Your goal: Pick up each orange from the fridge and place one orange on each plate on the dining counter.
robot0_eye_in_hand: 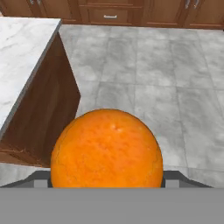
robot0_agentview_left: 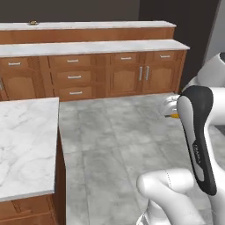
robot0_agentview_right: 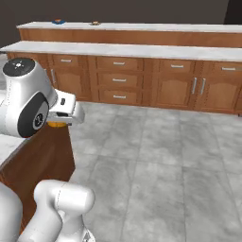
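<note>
Orange and finely pebbled, the bright round orange (robot0_eye_in_hand: 106, 148) sits at six o'clock in the hand view, pressed between the two dark finger tips of the gripper (robot0_eye_in_hand: 106, 177), whose jaws stand wide around the fruit's middle and hold it clear of the floor. It looks light and firm, with a skin that gives a little; being round and smooth it could roll or slip, so a hold across its widest girth, as here, seems the safest.

At nine o'clock in that view lies a marbled white-grey counter with brown wooden sides (robot0_eye_in_hand: 26, 57), its corner just beside the carried fruit; no plate can be seen on the part in sight. That corner is the nearest thing to clip. At twelve o'clock runs a row of brown wooden cabinets with metal handles (robot0_agentview_left: 92, 74), well apart. Grey tiled floor (robot0_agentview_right: 160, 156) spreads from three to five o'clock.
</note>
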